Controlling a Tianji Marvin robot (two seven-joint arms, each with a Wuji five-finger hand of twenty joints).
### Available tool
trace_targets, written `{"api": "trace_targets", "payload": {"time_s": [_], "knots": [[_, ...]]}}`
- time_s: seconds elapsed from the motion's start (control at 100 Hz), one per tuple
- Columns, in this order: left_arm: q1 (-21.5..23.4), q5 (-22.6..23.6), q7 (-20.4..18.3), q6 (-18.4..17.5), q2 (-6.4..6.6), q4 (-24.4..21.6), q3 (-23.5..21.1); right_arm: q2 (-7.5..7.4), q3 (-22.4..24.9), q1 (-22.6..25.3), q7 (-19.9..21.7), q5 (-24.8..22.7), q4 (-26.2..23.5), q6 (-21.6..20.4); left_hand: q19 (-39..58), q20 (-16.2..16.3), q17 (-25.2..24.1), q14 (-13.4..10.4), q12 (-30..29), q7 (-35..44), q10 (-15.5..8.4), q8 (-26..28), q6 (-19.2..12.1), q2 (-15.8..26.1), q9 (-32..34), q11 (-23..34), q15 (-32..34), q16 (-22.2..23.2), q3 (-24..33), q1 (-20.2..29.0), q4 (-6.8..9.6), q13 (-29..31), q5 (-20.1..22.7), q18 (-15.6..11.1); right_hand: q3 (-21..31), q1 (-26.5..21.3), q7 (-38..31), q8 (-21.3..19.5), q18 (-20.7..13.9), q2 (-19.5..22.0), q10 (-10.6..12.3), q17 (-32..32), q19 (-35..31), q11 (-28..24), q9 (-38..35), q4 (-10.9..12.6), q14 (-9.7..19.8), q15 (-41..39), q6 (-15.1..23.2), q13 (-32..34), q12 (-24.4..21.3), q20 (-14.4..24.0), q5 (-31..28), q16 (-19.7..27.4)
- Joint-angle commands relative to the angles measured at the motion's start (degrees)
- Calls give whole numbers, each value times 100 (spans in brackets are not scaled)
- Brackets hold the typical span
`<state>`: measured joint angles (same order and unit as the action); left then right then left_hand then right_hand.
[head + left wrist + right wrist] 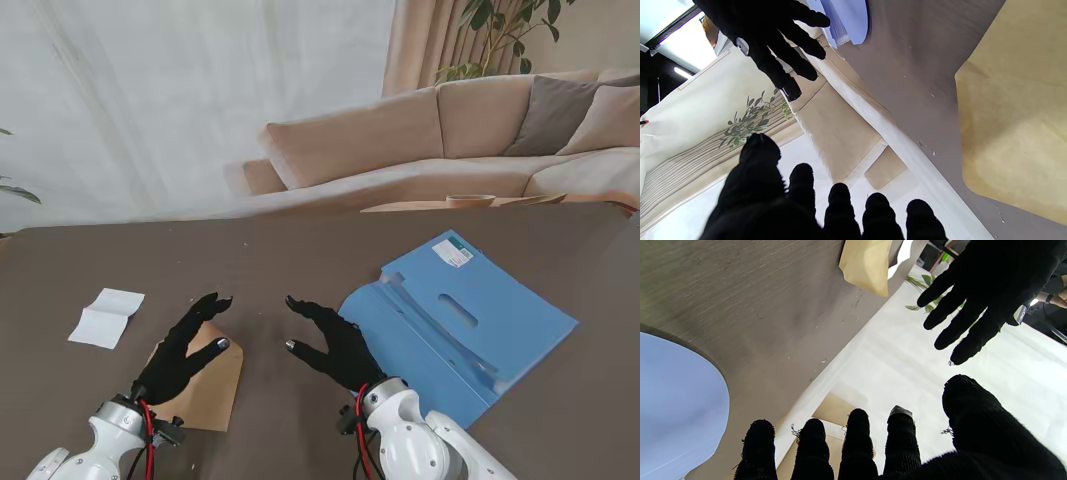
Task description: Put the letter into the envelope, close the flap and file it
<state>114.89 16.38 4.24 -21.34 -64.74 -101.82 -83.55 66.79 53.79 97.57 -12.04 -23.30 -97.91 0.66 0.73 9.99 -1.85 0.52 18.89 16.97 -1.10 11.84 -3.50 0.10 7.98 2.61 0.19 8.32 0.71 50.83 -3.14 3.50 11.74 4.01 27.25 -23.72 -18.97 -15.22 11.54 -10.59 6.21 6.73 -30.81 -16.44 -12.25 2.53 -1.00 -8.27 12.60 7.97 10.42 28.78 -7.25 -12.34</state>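
Observation:
A folded white letter (106,317) lies on the brown table at the left. The tan envelope (208,385) (1013,126) (867,265) lies nearer to me, partly under my left hand (183,350), which hovers over it with fingers spread and nothing in them. My right hand (335,343) is also open, raised over bare table between the envelope and the blue file folder (460,320). In each wrist view the other hand shows with fingers apart: my right hand (773,36) and my left hand (977,296). The folder's blue edge (846,20) (676,406) shows in both.
A beige sofa (450,140) stands behind the table's far edge. A round wooden object (470,201) sits just past that edge. The blue folder carries a white label (455,253) at its far corner.

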Motion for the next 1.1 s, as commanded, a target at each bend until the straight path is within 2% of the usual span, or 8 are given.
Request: {"api": "trace_targets", "payload": {"time_s": [0.0, 0.48, 0.55, 0.58, 0.68, 0.88, 0.91, 1.09], "knots": [[54, 0, -111, 1, -18, -52, 1, 26, -10, 41, 49, 0, -42, -7, -89, -127, -23, -66, 94, 107, -92, 63, -77, 17, -56, 10, -61, 10, -72, 147, 116, -148, -267, -76, -119, -82, -72, -96, -155, 91, 45, 46, 126, -73, 99, 60, 254, 23, 117, -78, 45, 68, 55, -21], [84, 73, -47, -116, -27, -8, -69, 56, -32, 171, -159, -128, -187, 112, -49, -72, -20, 10, 142, 327, 19, 157, 119, -144, -7, 128, -10, 115, 1, 307, 139, -133, -179, -5, -7, -301, -208, -142, -132, 100, 31, 14, 46, -224, 102, 154, 235, -18, 100, 0, 111, 145, -4, -38], [96, 74, -40, -91, -30, -36, -83, 56, -29, 181, -162, -131, -195, 122, 75, 153, -63, 78, 262, 411, 140, 216, 267, -331, 29, 333, 73, 401, 182, 335, 154, -143, -97, 46, 216, -386, -282, -144, -135, 94, 37, 25, -5, -260, 112, 440, 240, -29, 115, -4, 119, 163, 20, -36], [98, 107, -19, -80, -32, -50, -92, 56, -28, 187, -162, -130, -201, 133, 29, 472, -65, 128, 377, 431, 229, 287, 364, -673, 69, 483, 80, 702, 1210, -119, 68, -136, -28, 93, 289, -381, -296, -139, -134, 86, 36, 24, -13, -263, 112, 513, 240, -34, 120, 0, 118, 162, 22, -36], [43, 410, 135, -6, -44, -67, -114, 62, -10, 206, -186, -131, -213, 162, 481, 1194, -204, 347, 638, 640, 507, 466, 794, -1312, 238, 1151, 402, 1699, 2386, -425, -18, -180, 206, 293, 446, -322, -326, -131, -126, 64, 33, 21, -33, -411, 92, 586, 242, -41, 115, 6, 187, 159, 10, -34], [-450, 1378, 149, 459, 27, 150, -223, 67, 45, 267, -231, -130, -267, 140, 848, 2048, -297, 429, 517, 624, 513, 539, 887, -1671, 321, 1427, 460, 2202, 2757, -514, -60, -191, 202, 373, 526, -197, -365, -128, -125, 41, 17, 14, -55, -421, 90, 524, 226, -54, 98, 14, 186, 156, 14, -37], [-543, 1563, 169, 532, 42, 220, -234, 72, 59, 278, -250, -122, -274, 130, 912, 2223, -319, 448, 515, 616, 629, 549, 899, -1717, 315, 1457, 480, 2280, 2791, -539, -61, -199, 205, 390, 535, -197, -374, -129, -124, 35, 26, 14, -58, -430, 96, 513, 231, -57, 105, 19, 191, 156, 0, -37], [-947, 2298, -37, 1018, 155, 519, -319, 73, 124, 327, -255, -77, -319, 95, 1001, 2584, -343, 486, 484, 461, 563, 526, 901, -1940, 313, 1457, 460, 2362, 2850, -615, -81, -203, 104, 408, 571, -191, -403, -125, -122, 30, 26, 10, -75, -459, 104, 464, 222, -62, 89, 26, 201, 154, -17, -37]]}}
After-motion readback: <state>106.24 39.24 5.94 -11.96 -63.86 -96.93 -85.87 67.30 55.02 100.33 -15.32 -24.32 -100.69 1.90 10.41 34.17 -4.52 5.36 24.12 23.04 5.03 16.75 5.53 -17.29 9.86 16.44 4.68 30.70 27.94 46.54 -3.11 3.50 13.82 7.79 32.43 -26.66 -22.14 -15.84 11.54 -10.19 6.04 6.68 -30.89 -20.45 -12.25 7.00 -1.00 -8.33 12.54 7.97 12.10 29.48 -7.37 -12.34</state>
